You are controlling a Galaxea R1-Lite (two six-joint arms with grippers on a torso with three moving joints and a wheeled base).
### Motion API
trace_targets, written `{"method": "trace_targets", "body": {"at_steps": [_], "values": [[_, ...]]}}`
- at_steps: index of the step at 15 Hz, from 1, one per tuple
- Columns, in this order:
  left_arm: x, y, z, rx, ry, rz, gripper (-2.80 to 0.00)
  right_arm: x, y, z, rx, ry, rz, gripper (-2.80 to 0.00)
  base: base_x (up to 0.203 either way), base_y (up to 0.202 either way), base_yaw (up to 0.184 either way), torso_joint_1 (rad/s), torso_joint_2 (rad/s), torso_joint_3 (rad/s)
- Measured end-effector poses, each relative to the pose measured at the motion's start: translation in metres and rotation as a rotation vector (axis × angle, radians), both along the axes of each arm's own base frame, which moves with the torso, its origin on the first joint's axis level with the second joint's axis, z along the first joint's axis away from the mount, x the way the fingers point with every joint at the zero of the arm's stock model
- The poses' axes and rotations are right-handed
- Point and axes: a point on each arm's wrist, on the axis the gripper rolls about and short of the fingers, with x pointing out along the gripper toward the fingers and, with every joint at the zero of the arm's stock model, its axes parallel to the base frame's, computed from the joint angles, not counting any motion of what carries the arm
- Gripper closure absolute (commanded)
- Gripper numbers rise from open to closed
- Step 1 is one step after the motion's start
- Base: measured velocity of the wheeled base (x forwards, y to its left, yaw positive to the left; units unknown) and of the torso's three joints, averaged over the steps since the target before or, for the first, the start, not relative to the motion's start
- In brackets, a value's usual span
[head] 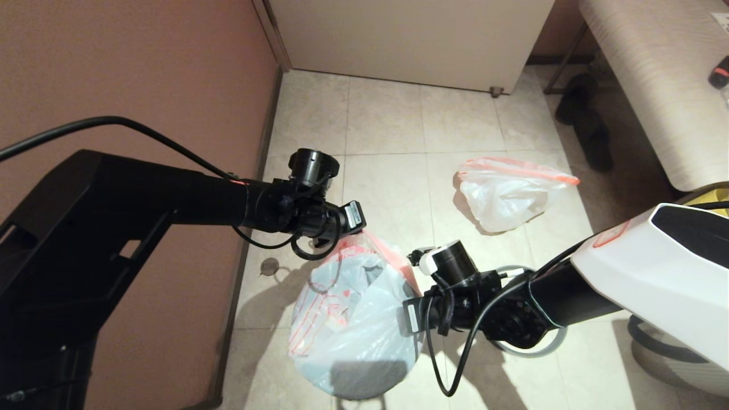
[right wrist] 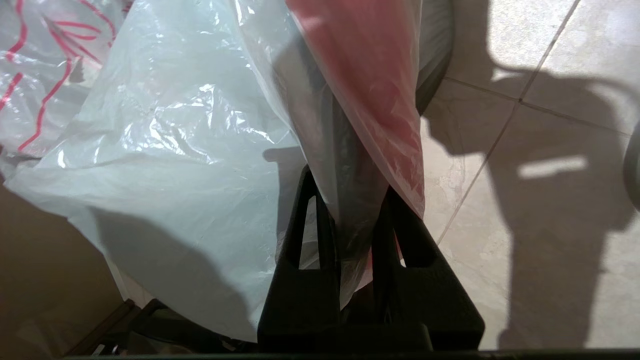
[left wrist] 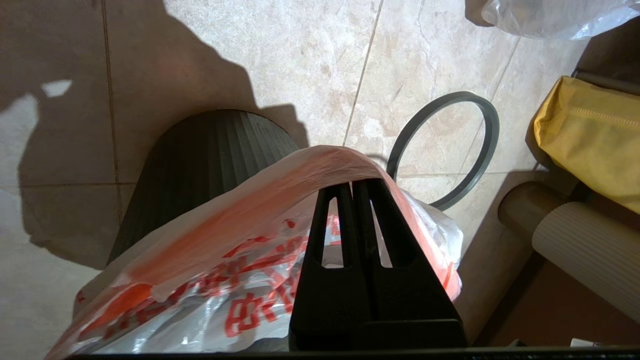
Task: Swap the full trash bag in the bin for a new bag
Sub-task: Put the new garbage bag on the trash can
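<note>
Fingers of the left gripper [left wrist: 356, 182] and the right gripper [right wrist: 350, 200] each pinch the new bag [head: 353, 307] over the bin [left wrist: 200, 165]; the full trash bag [head: 507, 196] lies on the floor [head: 387, 125].

Setting: a lived-in room of a home or lodging. The floor [head: 387, 131] is showing large pale beige tiles with grout lines. A reddish-brown wall [head: 131, 74] is running along the left of the floor, and a pale cream door or cabinet panel [head: 410, 40] is standing at the far end of the floor, its lower edge meeting the tiles. A pair of dark shoes [head: 586, 122] is lying on the floor at the far right, just beside a light wood-grain table [head: 655, 80]. A yellow fabric bag [left wrist: 590, 140] is sitting near the table's leg. A small round floor drain [head: 269, 266] is lying close to the wall.
</note>
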Motion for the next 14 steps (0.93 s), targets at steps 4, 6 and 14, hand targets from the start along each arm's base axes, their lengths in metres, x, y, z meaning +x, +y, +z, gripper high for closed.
{"method": "trace_targets", "body": {"at_steps": [4,6,14], "values": [[0.001,-0.001,-0.007,-0.021,0.031,-0.038,0.00,0.005,-0.003,0.002,0.056,-0.046,0.002,0.00,0.000,0.000,0.000,0.000,0.00,0.000],[0.006,0.003,-0.012,-0.034,0.045,-0.044,0.00,0.008,-0.009,0.002,0.101,-0.059,0.021,0.00,0.000,0.000,0.000,0.000,0.00,0.000],[0.031,0.025,-0.024,-0.050,0.053,0.034,0.00,0.010,-0.043,0.020,0.143,-0.100,0.075,0.00,0.000,0.000,0.000,0.000,0.00,0.000]]}}
